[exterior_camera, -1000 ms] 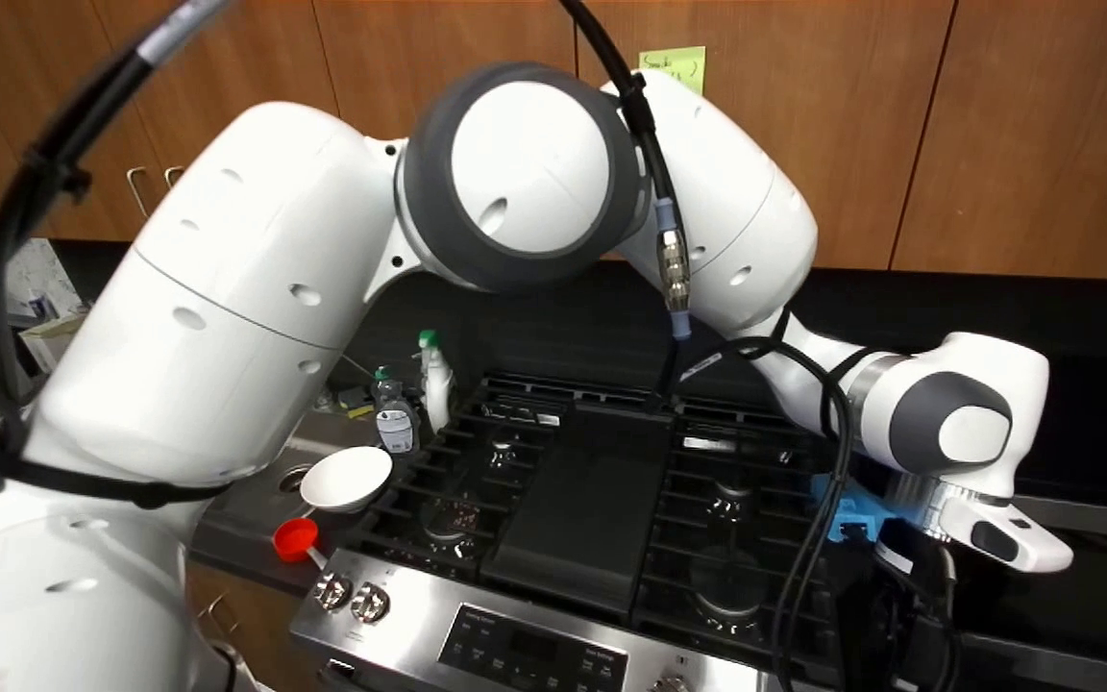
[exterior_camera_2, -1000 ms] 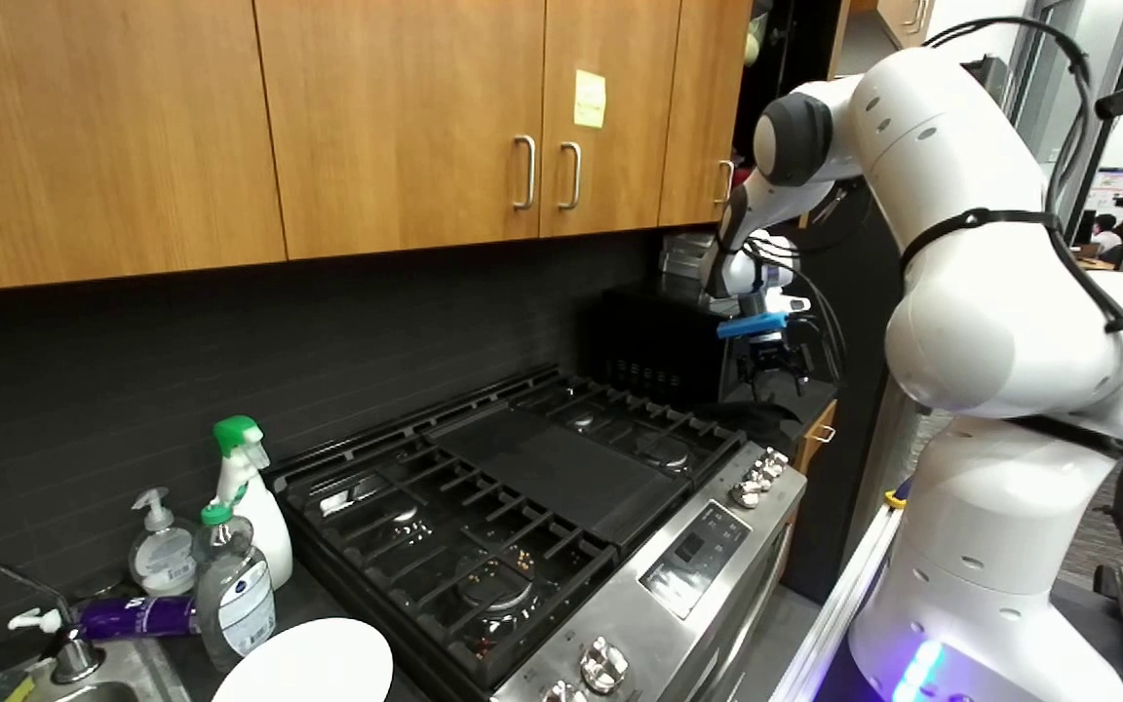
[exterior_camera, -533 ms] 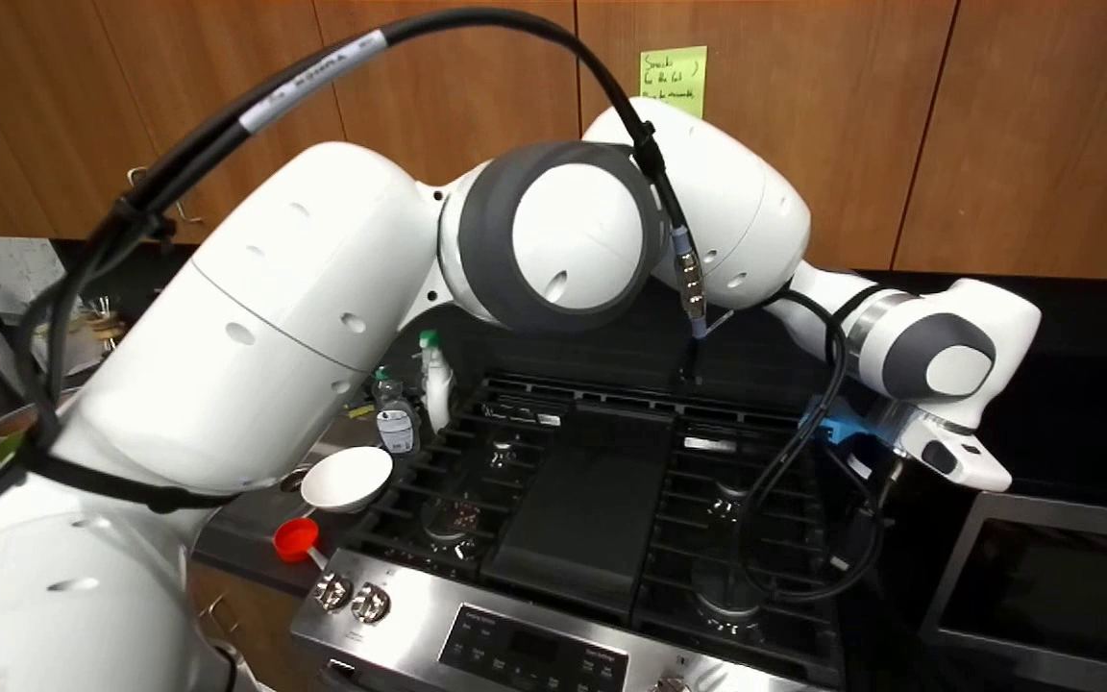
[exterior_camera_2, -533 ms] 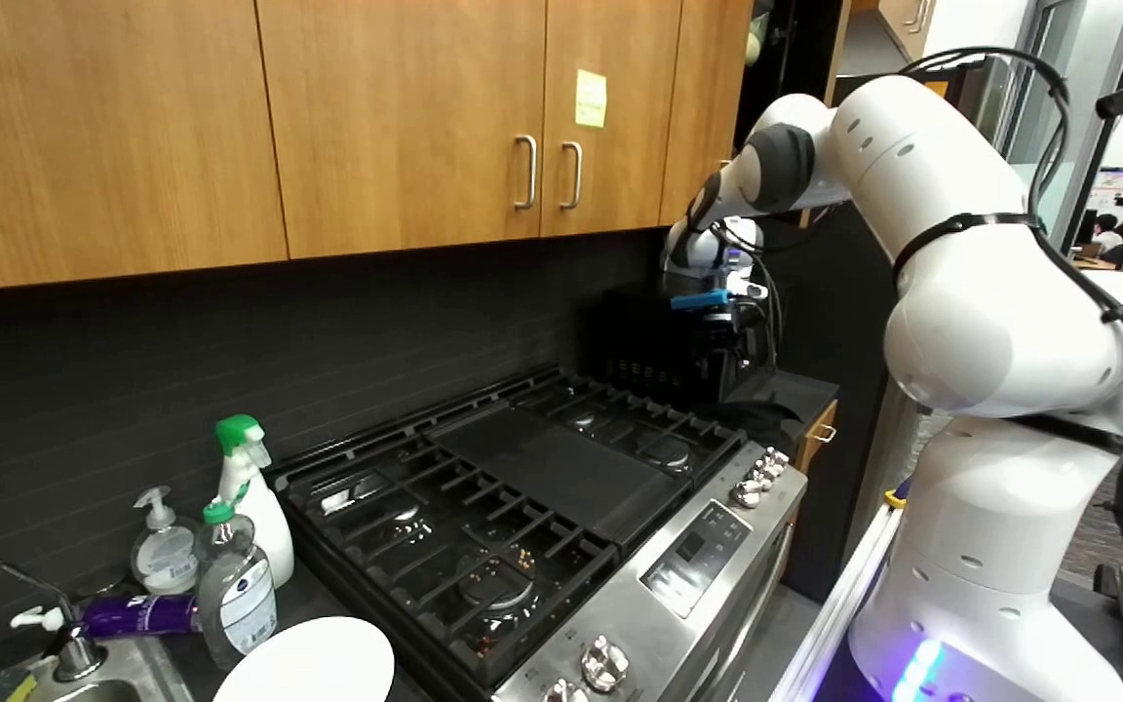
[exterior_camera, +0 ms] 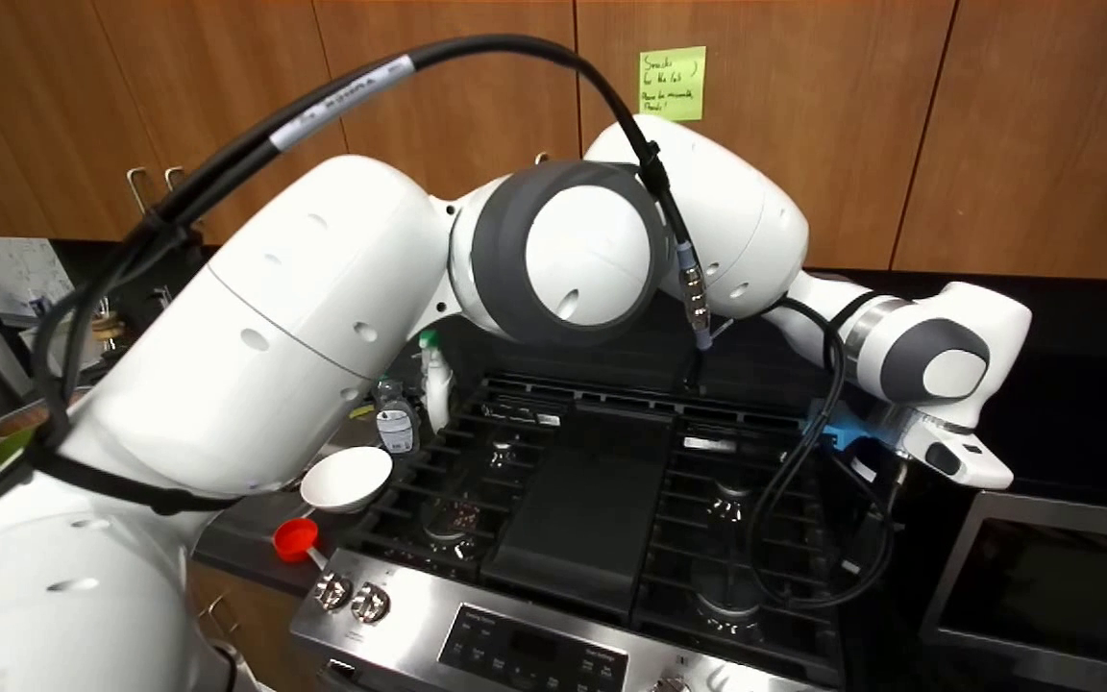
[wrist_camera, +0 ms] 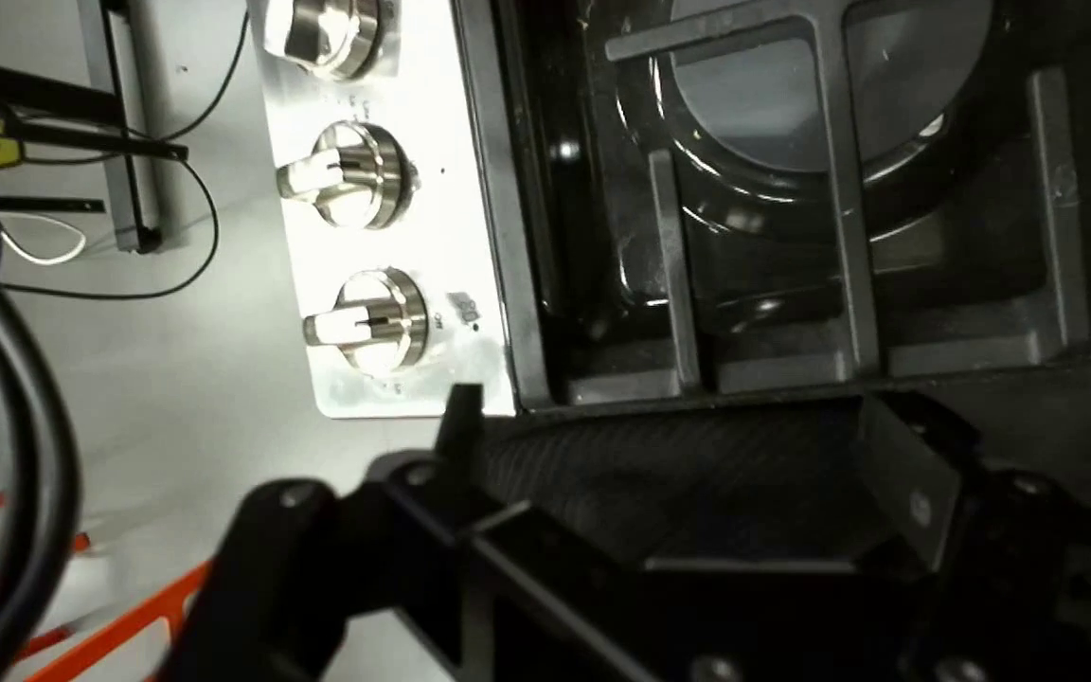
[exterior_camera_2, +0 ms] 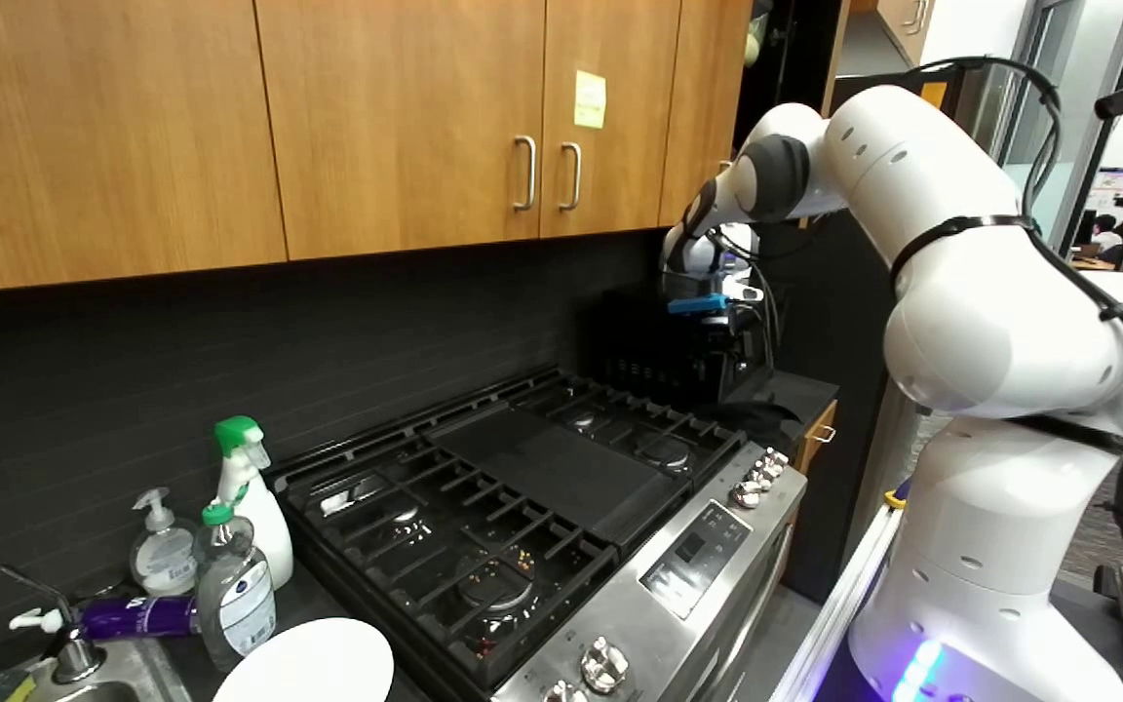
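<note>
Robotiq gripper (wrist_camera: pixel 685 438) released, jaws spread wide
Beyond the side edge of the gas range (wrist_camera: pixel 456 237), near its corner knob (wrist_camera: pixel 389 317).

**A kitchen, apparently in a lab or workplace**

A gas stove (exterior_camera_2: pixel 659 624) with grates (wrist_camera: pixel 850 218) and knobs (wrist_camera: pixel 370 332) marks the place as a kitchen. Wooden cupboards (exterior_camera_2: pixel 406 117) hang above the stove, one bearing a handwritten note (exterior_camera: pixel 672 84) whose first word looks like "Snacks". Beside the stove are a sink (exterior_camera_2: pixel 152 673), its faucet (exterior_camera_2: pixel 77 661), a dish-soap bottle (exterior_camera_2: pixel 242 600), a spray bottle (exterior_camera_2: pixel 267 526), a white bowl (exterior_camera: pixel 347 479) and a red measuring cup (exterior_camera: pixel 295 539). A robot arm (exterior_camera_2: pixel 1000 517), mounted near the stove, suggests a lab or workplace.
</note>
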You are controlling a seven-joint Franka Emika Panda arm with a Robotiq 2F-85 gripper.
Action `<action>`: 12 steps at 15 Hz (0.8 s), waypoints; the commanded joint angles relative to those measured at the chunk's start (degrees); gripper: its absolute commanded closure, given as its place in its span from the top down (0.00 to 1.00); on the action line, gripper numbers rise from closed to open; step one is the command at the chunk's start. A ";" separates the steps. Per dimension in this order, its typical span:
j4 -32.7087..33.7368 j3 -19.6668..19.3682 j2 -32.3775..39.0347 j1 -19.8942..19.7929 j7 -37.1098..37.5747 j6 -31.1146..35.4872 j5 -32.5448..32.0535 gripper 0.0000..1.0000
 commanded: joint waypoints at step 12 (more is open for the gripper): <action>0.11 -0.86 7.26 -1.52 -4.42 8.55 -5.51 1.00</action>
